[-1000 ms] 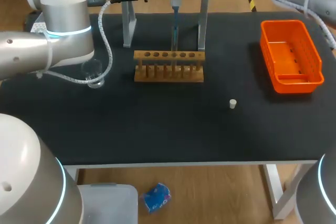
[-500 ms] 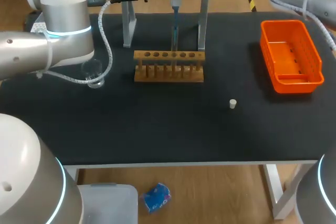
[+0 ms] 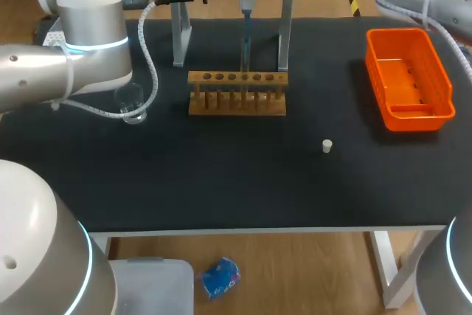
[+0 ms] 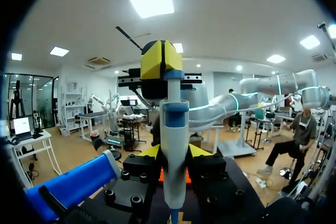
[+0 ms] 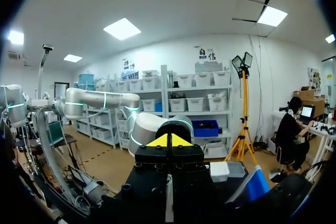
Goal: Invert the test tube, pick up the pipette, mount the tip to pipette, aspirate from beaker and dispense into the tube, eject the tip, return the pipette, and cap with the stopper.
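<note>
I have my left arm (image 3: 81, 42) at the far edge of the table (image 3: 221, 175), its left gripper (image 4: 173, 153) clamped on the upright pipette (image 4: 174, 124) with a yellow tip on either side. On my side of that gripper are the orange bin (image 3: 417, 119), well off to its right, the wooden rack (image 3: 236, 105) close beneath the pipette, the beaker (image 3: 133, 105) and the small stopper (image 3: 327, 145). My right gripper (image 5: 168, 141) is pinched closed on nothing.

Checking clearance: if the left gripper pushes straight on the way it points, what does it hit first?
The pipette. It stands upright between the fingers of the left gripper, which look to touch it on both sides, so there is no free travel. Depth behind it is unclear.
</note>
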{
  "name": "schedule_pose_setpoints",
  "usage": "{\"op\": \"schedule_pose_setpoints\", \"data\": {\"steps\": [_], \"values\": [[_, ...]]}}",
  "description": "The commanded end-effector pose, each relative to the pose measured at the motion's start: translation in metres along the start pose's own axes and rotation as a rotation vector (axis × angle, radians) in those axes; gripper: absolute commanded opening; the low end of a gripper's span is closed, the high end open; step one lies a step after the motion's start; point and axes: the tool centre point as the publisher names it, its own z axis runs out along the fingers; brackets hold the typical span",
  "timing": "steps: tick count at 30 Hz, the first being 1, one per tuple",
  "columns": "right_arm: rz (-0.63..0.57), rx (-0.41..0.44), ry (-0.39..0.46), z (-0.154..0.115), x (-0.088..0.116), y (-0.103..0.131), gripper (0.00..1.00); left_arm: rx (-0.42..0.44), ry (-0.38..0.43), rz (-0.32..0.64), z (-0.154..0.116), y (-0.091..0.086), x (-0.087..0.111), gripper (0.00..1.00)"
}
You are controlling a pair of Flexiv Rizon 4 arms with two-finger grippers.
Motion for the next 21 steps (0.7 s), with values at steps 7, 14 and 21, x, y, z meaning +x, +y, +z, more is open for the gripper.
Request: {"op": "schedule_pose_setpoints", "data": {"steps": [7, 14, 21], "values": [[0.013, 0.002, 0.005, -0.002, 0.000, -0.007, 0.00, 0.002, -0.005, 0.001, 0.001, -0.002, 0.001, 0.00], [0.032, 0.008, 0.008, -0.002, 0.000, -0.013, 0.00, 0.002, -0.005, 0.001, 0.001, -0.002, 0.001, 0.00], [0.048, 0.008, 0.006, -0.003, 0.002, -0.018, 0.00, 0.002, -0.005, 0.001, 0.001, -0.002, 0.001, 0.00]]}}
